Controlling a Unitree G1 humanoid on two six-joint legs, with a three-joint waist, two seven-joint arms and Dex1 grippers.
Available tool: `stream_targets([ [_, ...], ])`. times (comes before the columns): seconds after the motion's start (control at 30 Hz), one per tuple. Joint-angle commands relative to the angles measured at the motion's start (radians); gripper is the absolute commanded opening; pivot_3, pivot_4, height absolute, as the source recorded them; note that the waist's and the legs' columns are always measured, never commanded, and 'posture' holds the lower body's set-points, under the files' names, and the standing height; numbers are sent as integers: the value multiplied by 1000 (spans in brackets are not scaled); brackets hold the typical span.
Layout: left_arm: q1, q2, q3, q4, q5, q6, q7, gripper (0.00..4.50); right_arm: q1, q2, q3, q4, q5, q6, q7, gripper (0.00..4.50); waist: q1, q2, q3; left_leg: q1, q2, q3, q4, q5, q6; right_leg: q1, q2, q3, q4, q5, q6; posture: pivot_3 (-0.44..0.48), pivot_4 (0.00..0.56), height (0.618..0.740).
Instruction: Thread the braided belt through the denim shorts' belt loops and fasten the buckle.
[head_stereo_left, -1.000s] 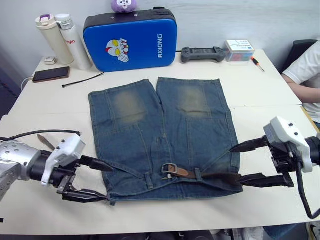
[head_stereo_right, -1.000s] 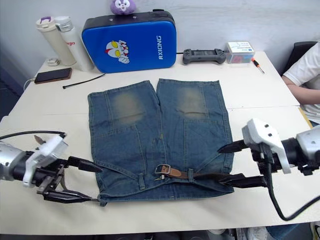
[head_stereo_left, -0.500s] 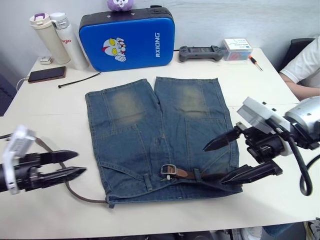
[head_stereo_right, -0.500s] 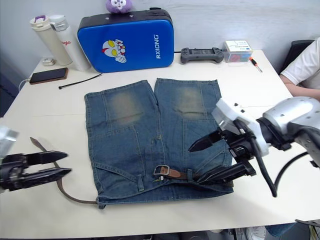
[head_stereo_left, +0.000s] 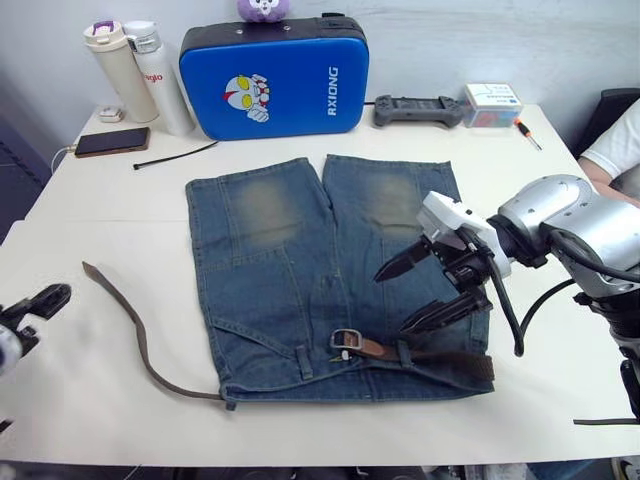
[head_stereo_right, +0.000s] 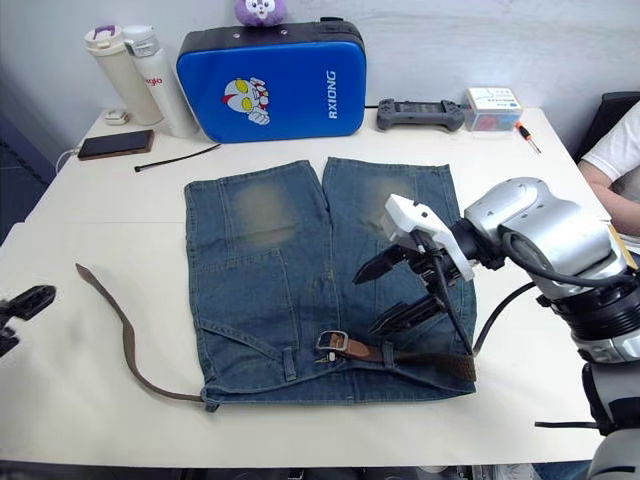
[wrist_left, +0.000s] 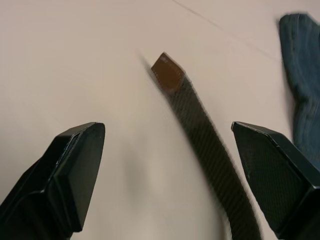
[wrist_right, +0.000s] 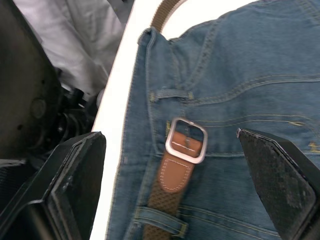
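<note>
**Belt tail dropped on the left, right claw over the buckle**

The braided belt (head_stereo_left: 130, 335) tail lies loose on the table (head_stereo_left: 90, 400), curving from the waistband's left corner out toward the left edge. Its long axis runs across the denim shorts (head_stereo_left: 320, 280) waistband; the buckle (head_stereo_left: 346, 341) sits mid-waist, just beside a belt loop (head_stereo_left: 303, 361). Shorts lie flat, legs pointing away, waist nearest.

Left gripper (wrist_left: 165, 180) has pulled back, fingers apart, empty, with the tail tip between them. Right gripper (head_stereo_left: 410, 295) has moved in above the waistband, fingers spread, holding nothing.
</note>
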Motion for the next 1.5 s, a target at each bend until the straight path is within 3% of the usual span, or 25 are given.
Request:
stream_targets([
  [0.03,-83,-33,-32,-25,28,-6,146,4441,11,-27,-70,-48,26,14,47,4474,-1,-3,0,-4,0,0,4,0,0,-3,1,-1,2,0,0,0,150,740],
  [0.2,-131,-78,-128,65,88,-6,222,4441,76,-57,-130,-118,34,48,-10,4474,-3,-5,0,-7,0,0,5,0,0,-7,1,0,3,0,0,0,150,740],
  [0.33,-181,-168,-163,112,131,-6,290,4441,122,-71,-180,-174,44,62,-37,4474,1,-5,0,-7,0,0,6,0,0,-9,1,-1,4,0,0,0,150,740],
  [0.43,-183,-195,-179,121,163,-6,311,3770,137,-72,-224,-200,73,88,-55,4500,1,-5,0,-7,0,0,6,0,-1,-9,1,-1,5,0,0,0,150,740],
  [0.53,-208,-177,-179,120,208,-6,298,2458,132,-67,-236,-206,75,106,-73,4500,1,-5,0,-7,0,0,6,0,-1,-10,1,0,5,0,0,0,150,740],
  [0.73,-183,87,-529,47,214,-249,-24,32,125,-40,-234,-173,20,70,-135,4500,2,-11,3,-9,0,0,6,0,-2,-11,1,-1,5,0,0,0,150,740],
  [0.87,-151,341,-903,-82,292,-571,-388,32,117,-15,-231,-154,-49,9,-199,4500,-2,-10,3,-9,-2,0,5,0,-2,-11,-1,0,3,0,0,0,150,740],
  [0.97,-148,419,-1029,-105,340,-754,-560,32,117,8,-245,-146,-83,-25,-251,4500,-6,-7,4,-9,-2,1,2,0,-2,-11,-1,0,0,0,0,0,150,740],
  [1.07,-157,444,-1095,-79,397,-893,-666,32,124,22,-261,-151,-104,-54,-291,4500,-16,-6,5,-9,-1,1,1,0,-1,-13,0,1,1,0,0,0,150,740],
  [1.23,-198,397,-1160,-25,421,-1120,-854,32,139,61,-256,-202,-166,-122,-386,4500,-22,-6,5,-10,0,1,1,1,-1,-14,1,0,2,-1,-1,0,150,740],
  [1.5,-217,353,-1219,40,417,-1264,-1102,32,149,201,-210,-223,-268,-212,-522,4500,-25,-6,5,-11,0,1,2,2,0,-14,1,0,3,-1,-1,0,150,740],
])
